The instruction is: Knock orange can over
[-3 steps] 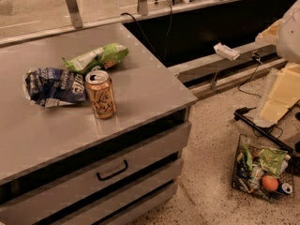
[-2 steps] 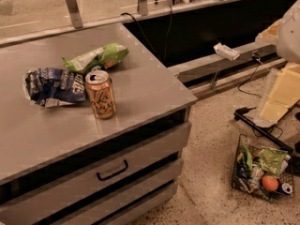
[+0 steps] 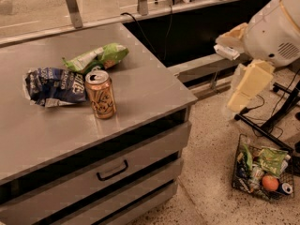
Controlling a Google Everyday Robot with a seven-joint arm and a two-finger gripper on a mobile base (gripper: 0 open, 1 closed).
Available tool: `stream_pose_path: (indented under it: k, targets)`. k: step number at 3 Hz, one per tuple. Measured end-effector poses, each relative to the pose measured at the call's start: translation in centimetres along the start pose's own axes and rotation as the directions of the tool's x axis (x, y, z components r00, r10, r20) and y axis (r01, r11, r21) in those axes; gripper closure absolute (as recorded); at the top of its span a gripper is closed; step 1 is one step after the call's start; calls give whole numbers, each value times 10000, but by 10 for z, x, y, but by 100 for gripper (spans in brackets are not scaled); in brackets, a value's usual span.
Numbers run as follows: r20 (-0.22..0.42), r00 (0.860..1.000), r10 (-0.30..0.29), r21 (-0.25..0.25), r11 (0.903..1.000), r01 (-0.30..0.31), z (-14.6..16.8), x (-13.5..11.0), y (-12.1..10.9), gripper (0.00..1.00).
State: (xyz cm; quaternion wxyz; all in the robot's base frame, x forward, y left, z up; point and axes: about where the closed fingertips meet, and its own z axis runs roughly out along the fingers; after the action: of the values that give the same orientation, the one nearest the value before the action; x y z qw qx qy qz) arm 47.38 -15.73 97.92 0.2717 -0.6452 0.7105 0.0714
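The orange can (image 3: 100, 93) stands upright on the steel counter (image 3: 140, 86), near its middle, with its silver top up. A dark blue snack bag (image 3: 52, 86) lies just to its left and a green snack bag (image 3: 96, 56) just behind it. My arm, white with pale yellow parts, hangs at the right edge of the view, off the counter and over the floor. My gripper (image 3: 238, 101) is at the arm's lower pale end, well to the right of the can and not touching anything.
The counter has drawers with a dark handle (image 3: 112, 170) below its front edge. A wire basket (image 3: 262, 170) of groceries sits on the speckled floor at the lower right. A dark trough and railing posts run behind the counter.
My arm has moved left, closer to the counter's right corner. The can and both bags have not moved.
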Motion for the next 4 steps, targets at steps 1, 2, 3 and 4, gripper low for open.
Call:
stream_pose_path:
  k: [1,2,3,4]
  targets:
    - [1822,9819,-514,-618,9961,636,35,-45,-13,0]
    - [2946,9507,-966,-851,9883,1268,67,-90,-21,0]
    - [3773,9193,-1117,-936,9830,1578,98,-135,-20,0]
    - [3773,9193,-1118,-936,9830,1580,98,-135,-20,0]
